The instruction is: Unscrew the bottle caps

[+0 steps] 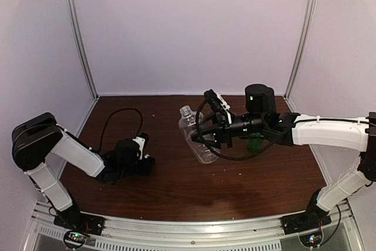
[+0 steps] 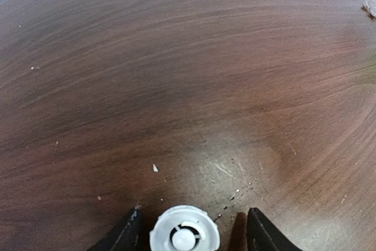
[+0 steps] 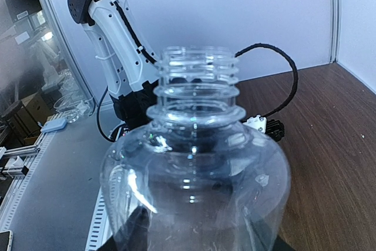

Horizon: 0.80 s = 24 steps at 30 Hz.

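Observation:
A white bottle cap lies open side up on the brown table, between the fingers of my left gripper. Table shows on both sides of the cap, so the jaws stand open around it. From above, the left gripper sits low at the table's left. My right gripper is shut on the body of a clear bottle, held tilted above the table's middle. Its threaded neck has no cap. The dark fingers show through the bottle wall. A green bottle stands partly hidden behind the right arm.
A black cable loops over the table behind the left gripper. Pale walls with metal corner posts close in the back and sides. A metal rail runs along the near edge. The left arm shows beyond the held bottle.

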Motion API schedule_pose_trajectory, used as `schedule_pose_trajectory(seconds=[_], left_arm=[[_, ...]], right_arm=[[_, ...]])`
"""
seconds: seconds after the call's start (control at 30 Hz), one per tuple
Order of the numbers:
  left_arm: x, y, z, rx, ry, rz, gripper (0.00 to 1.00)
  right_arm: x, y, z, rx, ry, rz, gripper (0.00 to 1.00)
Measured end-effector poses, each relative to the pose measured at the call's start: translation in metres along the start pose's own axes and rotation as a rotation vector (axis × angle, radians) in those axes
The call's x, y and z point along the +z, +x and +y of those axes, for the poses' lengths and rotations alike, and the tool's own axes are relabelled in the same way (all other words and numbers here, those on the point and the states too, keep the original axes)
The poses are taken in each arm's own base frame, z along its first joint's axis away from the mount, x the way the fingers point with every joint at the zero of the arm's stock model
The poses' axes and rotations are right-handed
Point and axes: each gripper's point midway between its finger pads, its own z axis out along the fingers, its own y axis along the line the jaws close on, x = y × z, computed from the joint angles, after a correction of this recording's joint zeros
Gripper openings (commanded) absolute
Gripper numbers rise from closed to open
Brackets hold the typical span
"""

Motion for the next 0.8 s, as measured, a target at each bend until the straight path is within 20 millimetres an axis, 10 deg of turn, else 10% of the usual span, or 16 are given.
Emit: schedule_pose_trajectory(seconds=[0.27, 0.8], left_arm=[[-0.016, -0.02, -0.004, 0.006, 0.016, -0.01, 0.75], [-0.161, -0.19, -0.09, 0.065, 0.52, -0.373, 0.78]], right_arm=[[0.0, 0.0, -0.001, -0.003, 0.005, 0.0, 0.44], [0.005, 0.011, -0.006, 0.002, 0.007, 0.028, 0.44]])
